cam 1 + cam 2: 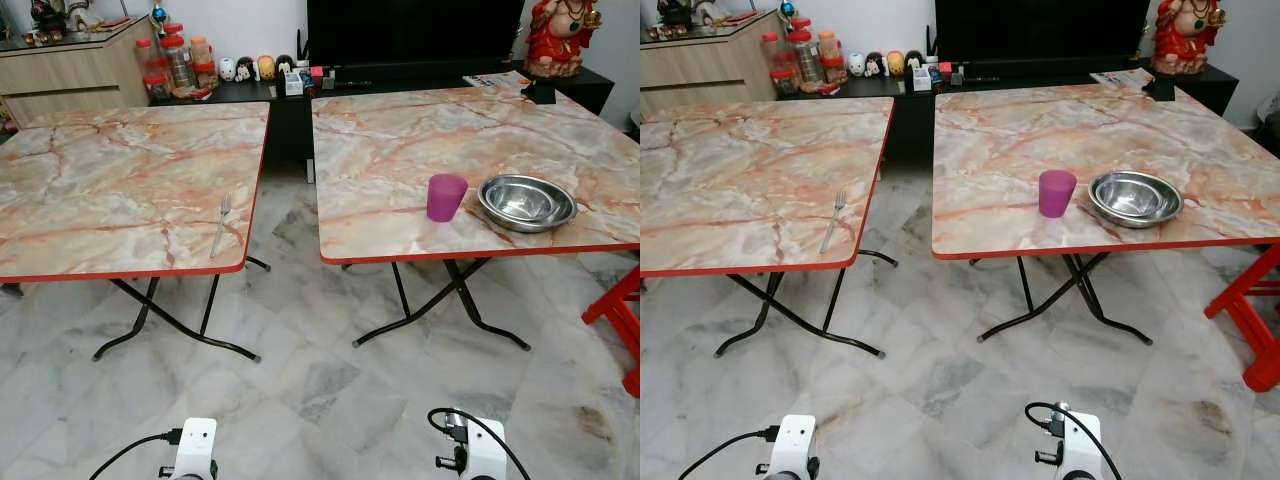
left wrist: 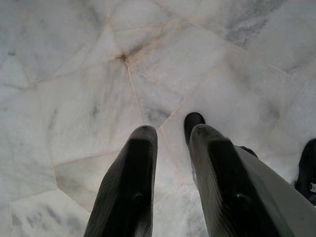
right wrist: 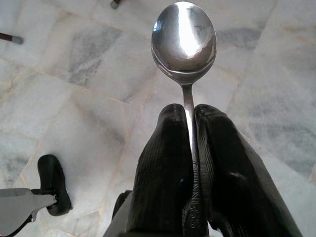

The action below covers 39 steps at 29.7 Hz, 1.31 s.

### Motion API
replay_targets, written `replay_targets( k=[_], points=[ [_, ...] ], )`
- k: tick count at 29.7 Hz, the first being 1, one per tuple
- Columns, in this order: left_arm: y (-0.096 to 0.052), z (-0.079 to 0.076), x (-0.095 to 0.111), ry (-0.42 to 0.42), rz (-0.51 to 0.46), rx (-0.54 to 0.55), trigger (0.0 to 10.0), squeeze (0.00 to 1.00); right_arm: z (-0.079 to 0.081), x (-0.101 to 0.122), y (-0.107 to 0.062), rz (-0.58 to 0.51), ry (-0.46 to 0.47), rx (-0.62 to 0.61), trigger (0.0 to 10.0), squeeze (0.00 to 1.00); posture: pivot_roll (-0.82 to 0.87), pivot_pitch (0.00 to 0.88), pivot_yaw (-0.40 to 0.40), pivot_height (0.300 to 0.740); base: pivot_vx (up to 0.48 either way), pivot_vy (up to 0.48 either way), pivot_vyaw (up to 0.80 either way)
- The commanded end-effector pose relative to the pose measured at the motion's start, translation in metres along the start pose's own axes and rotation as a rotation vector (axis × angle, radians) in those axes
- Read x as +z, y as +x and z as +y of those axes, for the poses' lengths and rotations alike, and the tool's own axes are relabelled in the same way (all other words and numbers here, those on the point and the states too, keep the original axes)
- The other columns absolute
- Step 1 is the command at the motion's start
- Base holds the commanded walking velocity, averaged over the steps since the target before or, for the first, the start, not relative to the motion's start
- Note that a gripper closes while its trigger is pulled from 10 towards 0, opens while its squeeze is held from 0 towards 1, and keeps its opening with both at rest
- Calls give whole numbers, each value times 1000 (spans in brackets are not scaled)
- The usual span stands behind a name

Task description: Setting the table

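Over marble floor point(image 2: 74, 98): right gripper point(image 3: 190, 116) clamps spoon point(image 3: 183, 42) handle; left gripper point(image 2: 170, 136) parted, holding nothing.

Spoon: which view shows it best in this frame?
The right wrist view. There the spoon stands close up, bowl outward, its handle pinched between the right gripper's fingers above the marble floor. The head views take in the tables, fork, cup and bowl; the left wrist view looks along its own fingers at the floor.
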<state>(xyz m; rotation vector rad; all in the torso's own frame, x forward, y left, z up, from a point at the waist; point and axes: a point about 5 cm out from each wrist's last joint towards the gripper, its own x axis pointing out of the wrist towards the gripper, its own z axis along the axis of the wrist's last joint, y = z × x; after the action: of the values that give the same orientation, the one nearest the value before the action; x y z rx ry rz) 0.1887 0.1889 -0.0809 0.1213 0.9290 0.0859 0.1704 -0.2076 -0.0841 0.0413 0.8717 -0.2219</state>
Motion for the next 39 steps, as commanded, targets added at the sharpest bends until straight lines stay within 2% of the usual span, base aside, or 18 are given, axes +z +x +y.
replay_targets(
  k=[1,14,39],
  points=[
    [0,2,-1,11,9,11,10000,0,0,1,0,-3,-2,-5,10000,0,-38,0,32,740,0,0,0],
    [0,1,0,4,9,10,10000,0,3,2,1,-9,-47,10,10000,0,-37,0,28,740,335,0,79],
    [0,2,0,0,8,11,10000,0,4,3,1,-10,-38,10,10000,0,-38,0,28,740,416,0,21]
  ],
)
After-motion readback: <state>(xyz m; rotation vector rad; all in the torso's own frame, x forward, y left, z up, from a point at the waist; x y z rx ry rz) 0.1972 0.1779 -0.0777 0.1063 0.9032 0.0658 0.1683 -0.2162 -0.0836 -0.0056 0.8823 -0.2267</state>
